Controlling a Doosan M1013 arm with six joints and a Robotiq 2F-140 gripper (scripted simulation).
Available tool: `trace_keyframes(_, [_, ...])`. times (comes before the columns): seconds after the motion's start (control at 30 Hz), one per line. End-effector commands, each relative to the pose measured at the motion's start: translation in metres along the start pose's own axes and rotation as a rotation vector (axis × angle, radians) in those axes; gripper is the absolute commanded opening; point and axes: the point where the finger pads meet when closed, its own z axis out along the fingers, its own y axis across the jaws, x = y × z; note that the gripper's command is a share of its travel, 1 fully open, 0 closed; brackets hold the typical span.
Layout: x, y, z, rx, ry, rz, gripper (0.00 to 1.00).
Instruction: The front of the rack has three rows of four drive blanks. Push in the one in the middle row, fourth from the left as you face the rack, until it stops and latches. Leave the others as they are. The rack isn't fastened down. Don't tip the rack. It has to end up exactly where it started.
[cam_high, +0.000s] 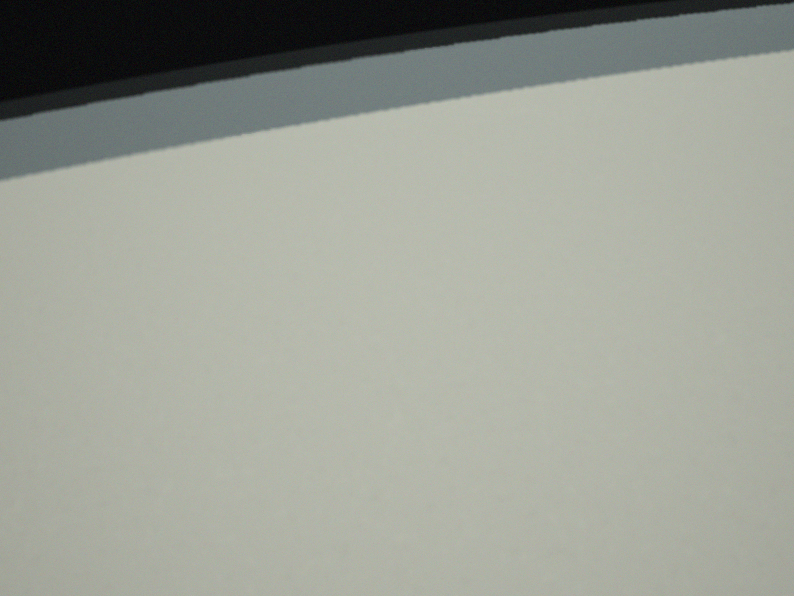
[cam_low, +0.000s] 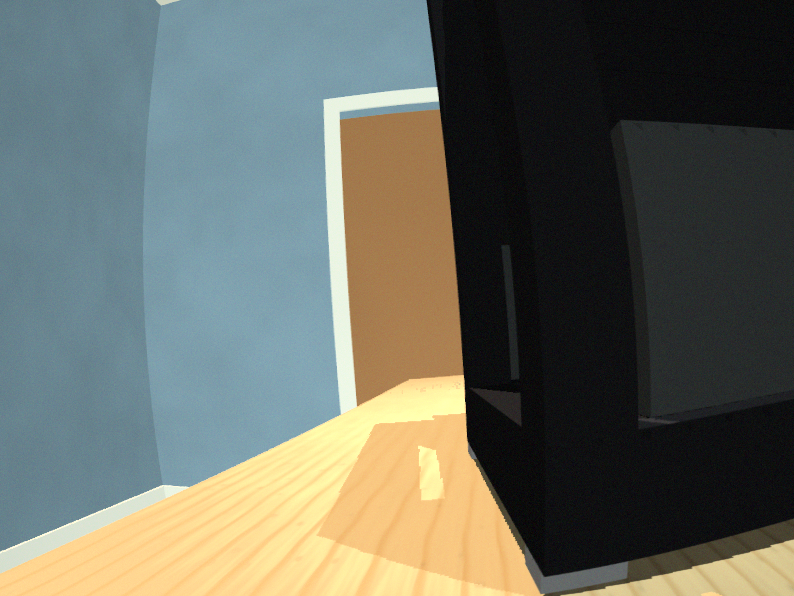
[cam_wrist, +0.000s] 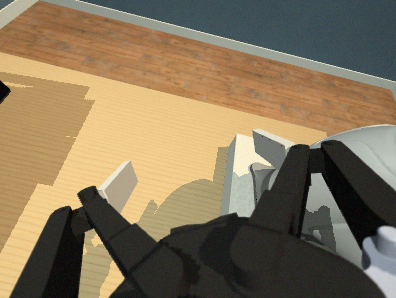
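Hovering tool (cam_wrist: 192, 185), fingers wide, empty.

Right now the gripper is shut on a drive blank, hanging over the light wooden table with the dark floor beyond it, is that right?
Not quite. In the wrist view the gripper is open and holds nothing; its dark fingers stand wide apart. The rest holds: it hangs over the light wooden table, with the darker floor beyond.

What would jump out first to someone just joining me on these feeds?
The black rack looms over the right half of the exterior view, standing on the light wooden table. In the wrist view the gripper fills the foreground, open and empty, aimed across the table with the rack almost out of frame.
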Motion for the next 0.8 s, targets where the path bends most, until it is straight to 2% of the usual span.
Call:
trace_keyframes(0.0, [-0.01, 0.004, 0.003, -0.019, -0.042, -0.029, 1.0])
trace_keyframes(0.3, [-0.042, 0.015, 0.01, -0.062, -0.176, -0.112, 1.0])
trace_keyframes(0.37, [-0.042, 0.015, 0.01, -0.062, -0.176, -0.112, 1.0])
trace_keyframes(0.77, [-0.099, 0.028, 0.005, -0.089, -0.432, -0.24, 1.0])
